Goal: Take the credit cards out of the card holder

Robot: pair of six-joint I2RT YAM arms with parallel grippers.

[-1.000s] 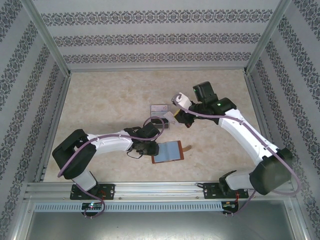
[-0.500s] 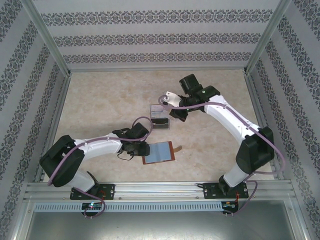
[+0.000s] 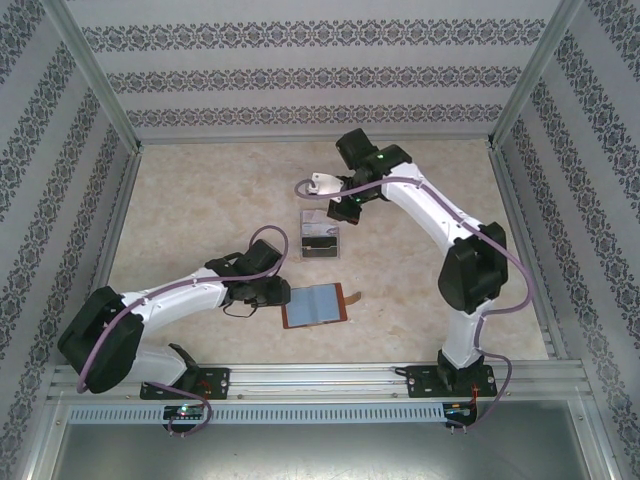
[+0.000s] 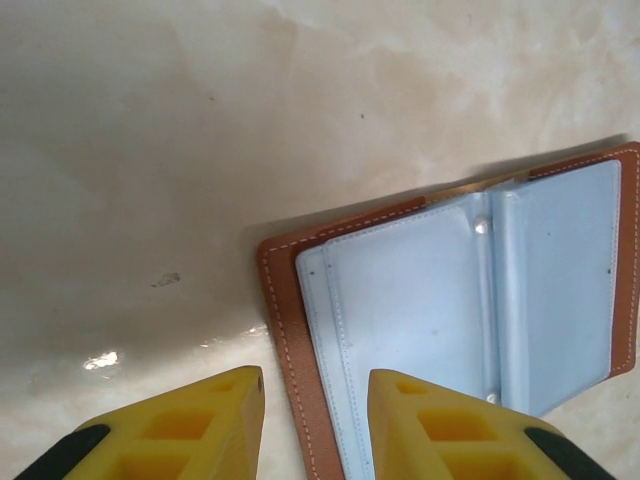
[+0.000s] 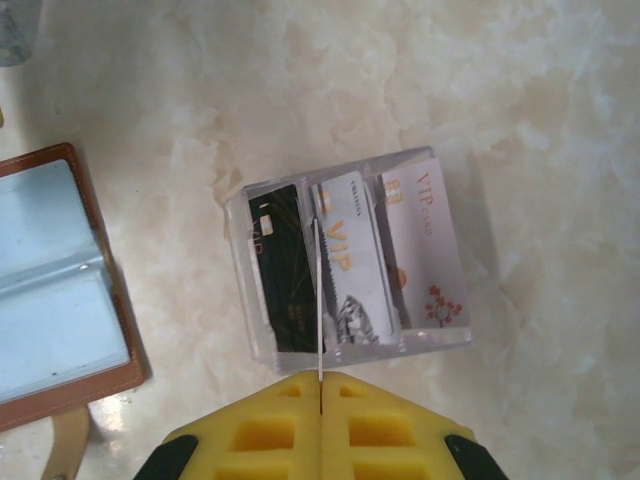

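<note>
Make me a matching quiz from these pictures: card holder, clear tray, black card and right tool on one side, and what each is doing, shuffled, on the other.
1. card holder
2. clear tray
3. black card
4. right tool

A. shut on a thin card seen edge-on
B. lying open, bluish lining up
C. holds three cards
D. leaning in the tray beside a grey VIP card

Pairs: 1-B, 2-C, 3-D, 4-A
</note>
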